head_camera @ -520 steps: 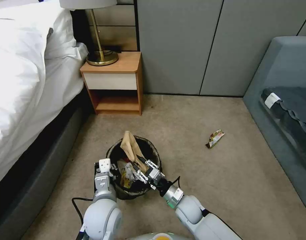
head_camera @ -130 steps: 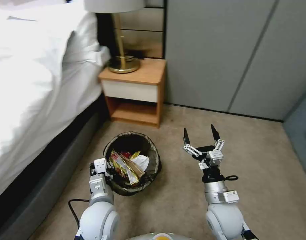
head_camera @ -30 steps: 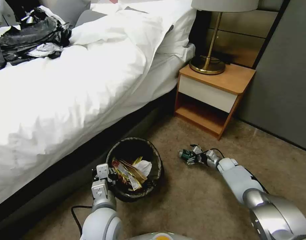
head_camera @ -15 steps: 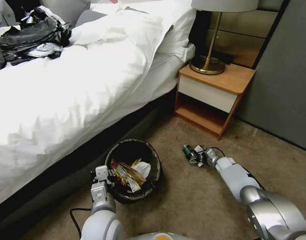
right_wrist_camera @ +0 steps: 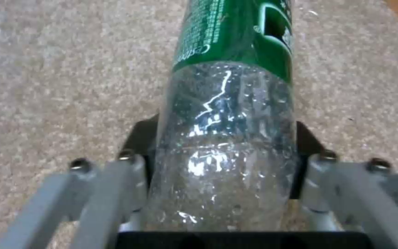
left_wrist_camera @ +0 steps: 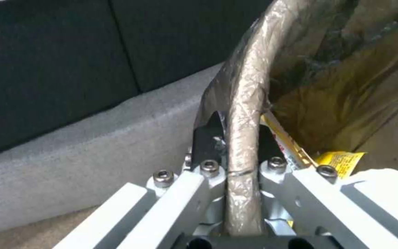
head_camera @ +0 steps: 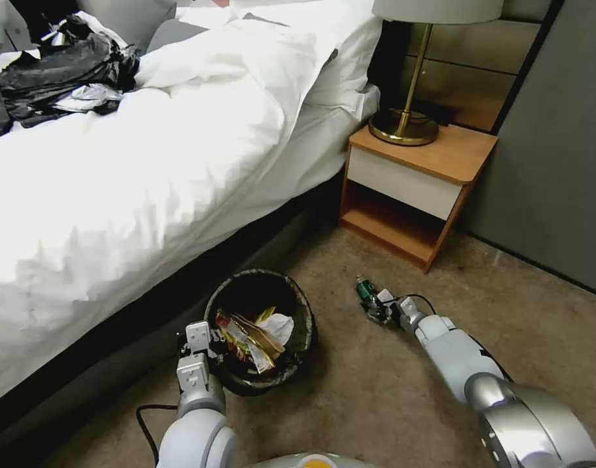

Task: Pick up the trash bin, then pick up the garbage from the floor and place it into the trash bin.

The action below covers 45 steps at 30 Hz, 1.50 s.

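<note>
Pinching bottle (right_wrist_camera: pixel 226 114) between right claw (head_camera: pixel 375 307) fingers | left claw (left_wrist_camera: pixel 233 141) clamping trash bin (head_camera: pixel 304 318) rim

A brass lamp (head_camera: pixel 404 123) stands on the wooden nightstand (head_camera: pixel 420 188) beside the white-sheeted bed (head_camera: pixel 135 182).

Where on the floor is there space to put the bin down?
Bare carpet lies between the trash bin and the right arm, and beyond toward the nightstand. It's tight where the bed edges the bin, held by the left gripper; the right gripper clamps a bottle.

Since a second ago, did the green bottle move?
Yes. The green bottle, held by the right gripper, swung slightly up and toward the nightstand.
</note>
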### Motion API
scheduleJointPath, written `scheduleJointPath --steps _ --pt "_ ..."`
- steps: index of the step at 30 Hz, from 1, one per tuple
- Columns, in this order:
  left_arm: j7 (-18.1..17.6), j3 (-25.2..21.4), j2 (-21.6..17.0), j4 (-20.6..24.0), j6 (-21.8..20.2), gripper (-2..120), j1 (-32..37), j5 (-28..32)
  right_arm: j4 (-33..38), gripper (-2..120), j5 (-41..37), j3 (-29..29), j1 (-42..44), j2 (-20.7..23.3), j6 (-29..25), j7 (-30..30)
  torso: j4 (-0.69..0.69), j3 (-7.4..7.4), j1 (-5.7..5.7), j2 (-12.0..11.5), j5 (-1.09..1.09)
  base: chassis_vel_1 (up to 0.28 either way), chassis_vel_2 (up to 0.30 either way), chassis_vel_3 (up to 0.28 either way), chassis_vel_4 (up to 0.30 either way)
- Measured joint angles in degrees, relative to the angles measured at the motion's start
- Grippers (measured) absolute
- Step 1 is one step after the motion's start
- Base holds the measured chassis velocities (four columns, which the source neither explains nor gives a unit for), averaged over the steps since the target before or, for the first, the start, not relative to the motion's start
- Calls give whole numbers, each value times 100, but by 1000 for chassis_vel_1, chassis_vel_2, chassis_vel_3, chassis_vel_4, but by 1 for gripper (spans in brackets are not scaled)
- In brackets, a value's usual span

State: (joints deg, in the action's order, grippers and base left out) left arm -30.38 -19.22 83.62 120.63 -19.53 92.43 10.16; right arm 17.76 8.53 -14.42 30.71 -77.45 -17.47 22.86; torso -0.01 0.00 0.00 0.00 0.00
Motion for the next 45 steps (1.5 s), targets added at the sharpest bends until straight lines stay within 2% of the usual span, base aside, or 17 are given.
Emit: scheduleJointPath --steps 8,14,17,20,21,23,24,26,27,28,30,31,34,35,37,39,45 --pt "0 1 -16 -74 -5 0 -71 45 22 26 -70 0 34 4 -14 -49 1 0 0 0 0 0 0 0 0" --pt "0 13 -21 -129 -15 0 -108 69 261 25 -331 12 95 28 -189 -211 1 0 0 0 0 0 0 0 0" --pt "0 18 -29 -158 -23 0 -117 90 764 25 -622 23 263 84 -374 -325 1 0 0 0 1 0 0 0 0" --pt "-11 26 -73 -184 -43 0 -137 170 2287 25 -1103 48 829 274 -612 -403 2 0 0 0 -1 0 0 0 0" --pt "-11 26 -73 -184 -43 0 -137 170 2287 25 -1103 48 829 274 -612 -403 2 0 0 0 -1 0 0 0 0" --pt "-28 39 -114 -209 -62 0 -145 216 3565 25 -1417 62 1425 403 -725 -411 0 0 0 0 4 0 0 0 0" --pt "-28 39 -114 -209 -62 0 -145 216 3565 25 -1417 62 1425 403 -725 -411 0 0 0 0 4 0 0 0 0" --pt "-32 58 -132 -225 -83 0 -156 237 4924 25 -1741 77 1986 506 -829 -382 -1 0 0 0 0 0 0 0 0" --pt "-32 58 -132 -225 -83 0 -156 237 4924 25 -1741 77 1986 506 -829 -382 -1 0 0 0 0 0 0 0 0" --pt "-32 71 -134 -226 -98 0 -162 253 5655 25 -1910 108 2252 551 -865 -329 3 -1 0 0 2 0 0 0 0" --pt "-33 87 -134 -228 -120 0 -168 266 6650 25 -2109 236 2663 642 -879 -218 1 -1 0 1 -1 0 0 0 0" --pt "-33 87 -134 -228 -120 0 -168 266 6650 25 -2109 236 2663 642 -879 -218 1 -1 0 1 -1 0 0 0 0" --pt "-29 107 -130 -227 -138 0 -169 280 7683 25 -2136 646 3118 768 -932 -124 3 -1 -1 1 -1 0 0 0 0" --pt "-29 107 -130 -227 -138 0 -169 280 7683 25 -2136 646 3118 768 -932 -124 3 -1 -1 1 -1 0 0 0 0" --pt "-25 115 -134 -207 -160 0 -166 308 8163 25 -2053 1165 3472 884 -960 -165 1 -1 -1 1 2 0 0 0 0" --pt "-21 119 -135 -196 -171 0 -165 321 8259 25 -1993 1379 3587 925 -974 -193 1 -1 -1 1 -3 0 0 0 0" --pt "-10 141 -112 -147 -197 0 -146 338 7916 25 -1655 1968 3806 896 -1104 -216 0 0 -1 1 0 0 0 0 0"
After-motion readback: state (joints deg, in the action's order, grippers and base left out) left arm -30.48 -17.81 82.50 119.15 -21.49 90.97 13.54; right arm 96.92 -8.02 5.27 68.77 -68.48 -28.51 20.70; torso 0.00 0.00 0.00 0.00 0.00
